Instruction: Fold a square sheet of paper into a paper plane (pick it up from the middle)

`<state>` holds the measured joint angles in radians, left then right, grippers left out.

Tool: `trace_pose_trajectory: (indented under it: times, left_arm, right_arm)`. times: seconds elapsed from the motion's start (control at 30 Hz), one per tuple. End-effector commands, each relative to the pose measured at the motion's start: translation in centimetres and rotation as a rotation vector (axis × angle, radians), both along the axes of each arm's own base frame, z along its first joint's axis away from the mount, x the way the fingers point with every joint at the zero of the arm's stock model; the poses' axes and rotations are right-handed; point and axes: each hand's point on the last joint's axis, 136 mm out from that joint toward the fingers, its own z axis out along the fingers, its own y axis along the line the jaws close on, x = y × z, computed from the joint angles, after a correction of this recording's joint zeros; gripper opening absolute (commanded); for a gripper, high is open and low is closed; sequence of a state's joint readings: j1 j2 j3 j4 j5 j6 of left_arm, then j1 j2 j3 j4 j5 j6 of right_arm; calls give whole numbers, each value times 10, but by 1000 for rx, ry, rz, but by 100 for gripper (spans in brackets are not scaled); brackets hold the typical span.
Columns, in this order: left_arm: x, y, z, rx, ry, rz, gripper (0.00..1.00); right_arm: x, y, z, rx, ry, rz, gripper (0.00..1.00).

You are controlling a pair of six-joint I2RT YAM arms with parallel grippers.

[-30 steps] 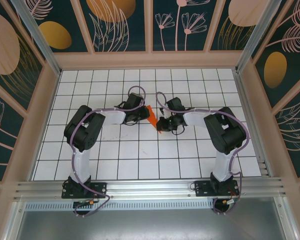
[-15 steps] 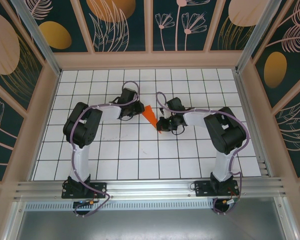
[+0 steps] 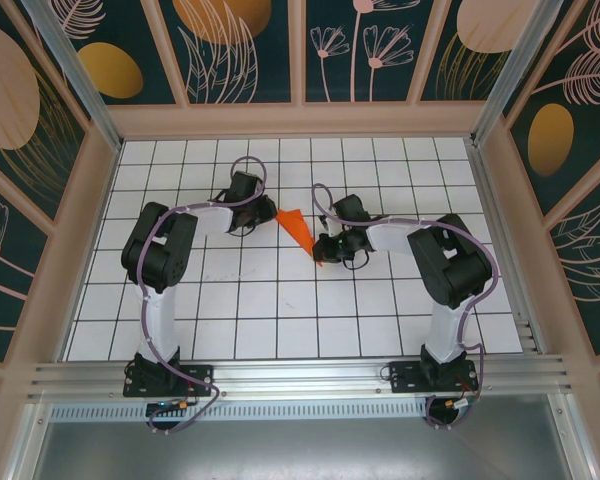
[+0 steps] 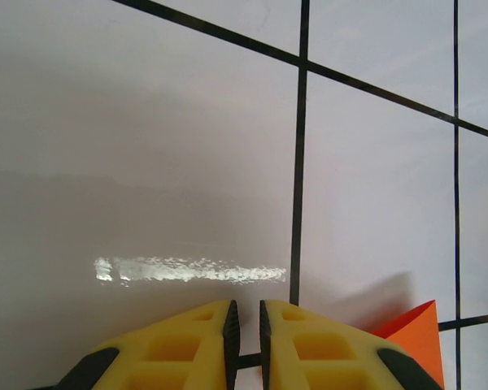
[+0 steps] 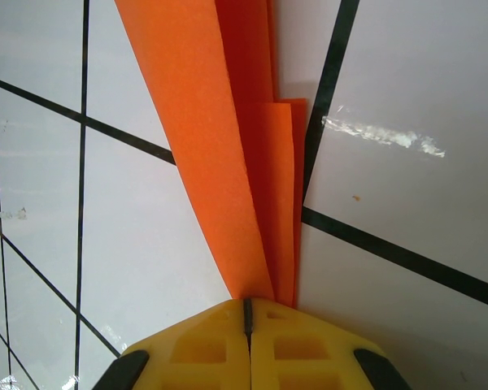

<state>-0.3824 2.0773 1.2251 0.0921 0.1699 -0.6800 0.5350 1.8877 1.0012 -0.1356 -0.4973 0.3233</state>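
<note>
The paper plane (image 3: 298, 230) is a narrow folded orange dart lying on the white grid table near its middle, wide end toward the left arm. My right gripper (image 3: 321, 250) is shut on its pointed end; in the right wrist view the orange folds (image 5: 228, 162) run up and away from the closed jaws (image 5: 246, 305). My left gripper (image 3: 269, 213) sits just left of the dart's wide end, apart from it. Its jaws (image 4: 246, 307) stand a narrow gap apart with nothing between them, and an orange corner (image 4: 415, 335) shows at lower right.
The white tiled table (image 3: 280, 300) has black grid lines and is walled by a wooden frame (image 3: 300, 120) at the back and sides. An aluminium rail (image 3: 300, 378) with both arm bases runs along the near edge.
My left gripper has drawn back to the left, off the paper's wide end, which now lies uncovered. The right gripper and the dart's tip have stayed put.
</note>
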Motion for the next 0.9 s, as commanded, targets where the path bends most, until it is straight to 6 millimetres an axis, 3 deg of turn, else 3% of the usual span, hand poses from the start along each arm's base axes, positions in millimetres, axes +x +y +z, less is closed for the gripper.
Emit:
trace_pose_trajectory:
  times: [0.0,0.17,0.33,0.47,0.67,0.87]
  left_arm:
    - [8,52,-5,146,2,110,20]
    - [-3,37,48,37,-92,52,22]
    - [-34,2,73,-50,-132,-45,24]
    - [-60,-41,71,-89,-117,-131,25]
    - [-81,-97,57,-193,-74,-231,22]
    - [-90,-108,22,-182,16,-254,17]
  right_arm:
    - [-47,-60,-77,-327,190,-45,7]
    - [-47,-59,-77,-320,190,-44,7]
    - [-47,-59,-77,-319,191,-45,7]
    - [-47,-59,-77,-318,188,-46,8]
    - [-48,-59,-79,-319,191,-47,7]
    - [-49,-59,-79,-315,193,-46,7]
